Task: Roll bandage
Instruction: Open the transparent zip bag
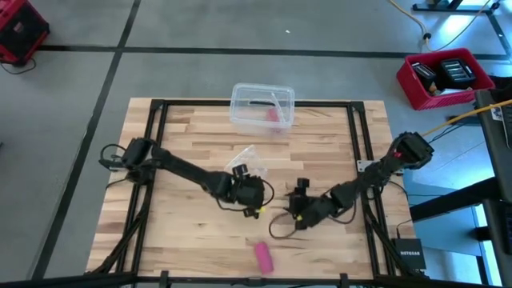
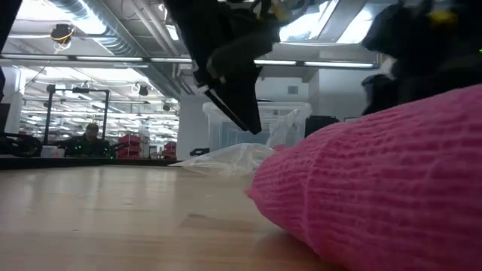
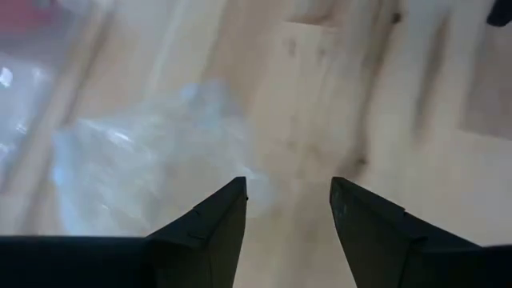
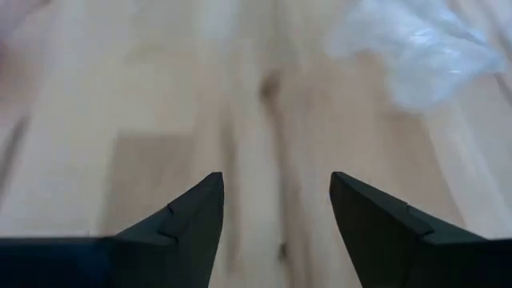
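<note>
1. Bandage (image 1: pixel 264 257) lies as a small pink roll at the table (image 1: pixel 184 232) near edge, centre, touching neither hand.
2. Left hand (image 1: pixel 258 210) and right hand (image 1: pixel 295 216) hang empty, fingers apart, just beyond it.
3. If you think it's loose, pinch both ends and tighten; keep clear of the plastic wrapper (image 1: pixel 242 157).

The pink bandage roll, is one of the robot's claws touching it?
Apart. The high view shows the bandage lying alone, bare wood between it and the left gripper and right gripper.

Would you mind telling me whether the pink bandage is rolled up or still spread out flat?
Rolled up. The bandage lies as a short pink cylinder near the table's front edge, and the low view shows its rounded side; neither gripper holds it.
</note>
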